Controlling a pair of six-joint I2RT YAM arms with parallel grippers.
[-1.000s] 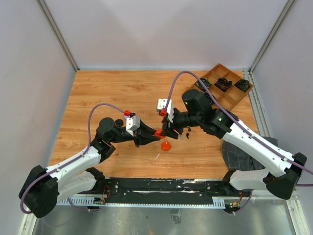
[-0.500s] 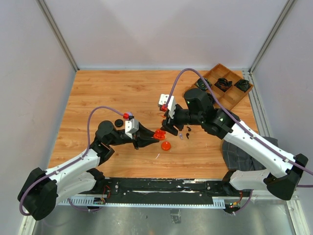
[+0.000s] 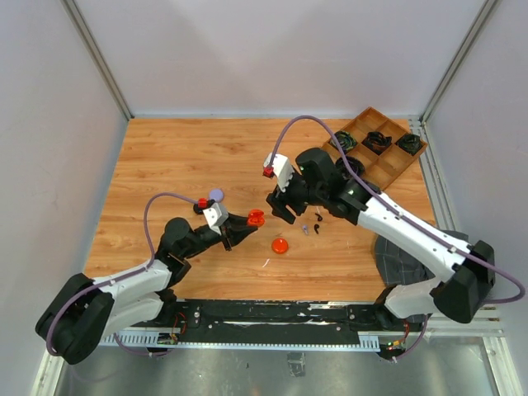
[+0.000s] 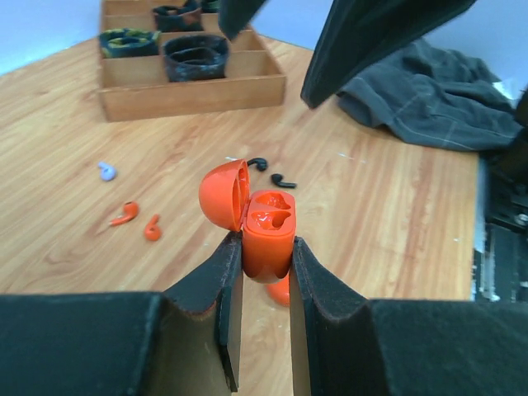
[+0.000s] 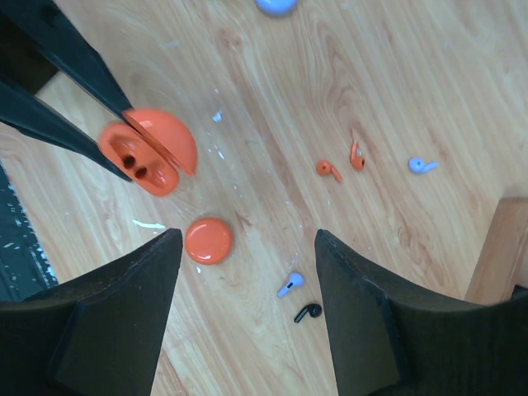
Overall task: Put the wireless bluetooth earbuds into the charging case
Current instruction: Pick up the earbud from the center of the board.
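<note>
R wrist: lilac disc cut off at top, L wrist: orange disc mostly behind charging case

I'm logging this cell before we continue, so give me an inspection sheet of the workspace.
Surface: wooden table.
Job's things: open orange plastic charging case; loose orange, lilac and black earbuds on table.
Clutter: round orange disc, wooden compartment tray, grey cloth.
Grippers: left gripper jaws shut on case; right gripper jaws open, empty.
Cables: purple cable looped over each arm.
Surroundings: plain white walls.
</note>
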